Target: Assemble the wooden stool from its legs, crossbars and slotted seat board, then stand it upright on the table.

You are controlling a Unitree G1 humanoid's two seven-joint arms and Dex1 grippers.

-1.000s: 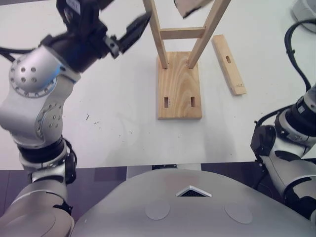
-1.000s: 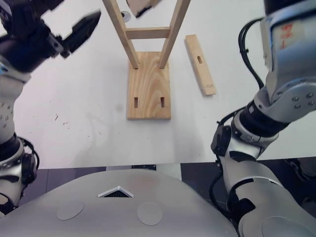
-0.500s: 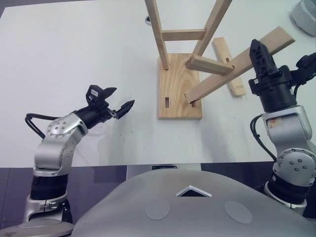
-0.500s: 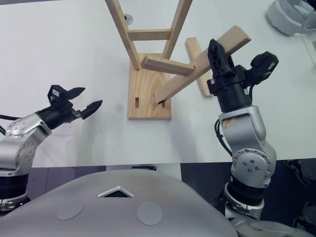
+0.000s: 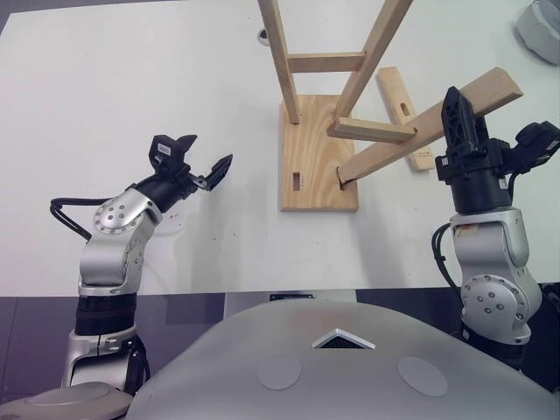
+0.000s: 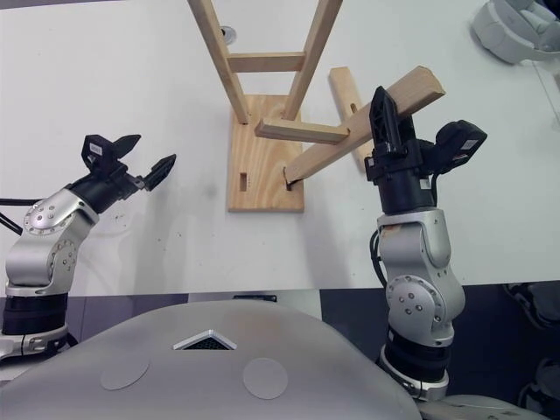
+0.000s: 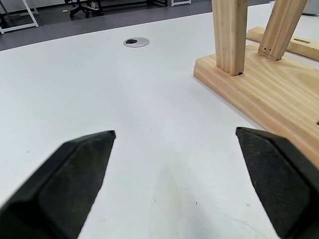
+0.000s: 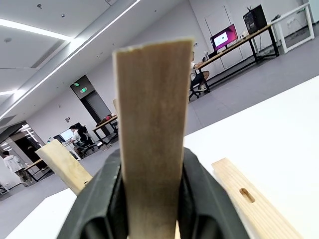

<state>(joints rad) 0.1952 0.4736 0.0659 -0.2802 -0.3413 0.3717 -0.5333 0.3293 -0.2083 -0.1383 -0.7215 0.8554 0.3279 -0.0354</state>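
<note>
The slotted seat board (image 5: 318, 153) lies flat on the white table. Two legs (image 5: 278, 52) joined by a crossbar (image 5: 324, 61) stand in its far slots. My right gripper (image 5: 455, 114) is shut on a third leg (image 5: 411, 131), which is tilted, with its lower end at the near right slot (image 5: 340, 179) and a crossbar (image 5: 372, 131) sticking out of it. The right wrist view has that leg (image 8: 152, 124) clamped between the fingers (image 8: 99, 199). My left gripper (image 5: 207, 153) hovers open and empty left of the board, facing it (image 7: 259, 84).
A loose slotted wooden piece (image 5: 404, 114) lies flat right of the board, under the tilted leg. A round grommet (image 5: 263, 35) sits in the table beyond the stool. A pale grey object (image 5: 538, 22) rests at the far right corner. The table's front edge (image 5: 262, 293) runs close.
Both arms dropped from near the camera toward the table. The right gripper brought the tilted leg in and shifted its foot at the near right slot. The left gripper came well down.
</note>
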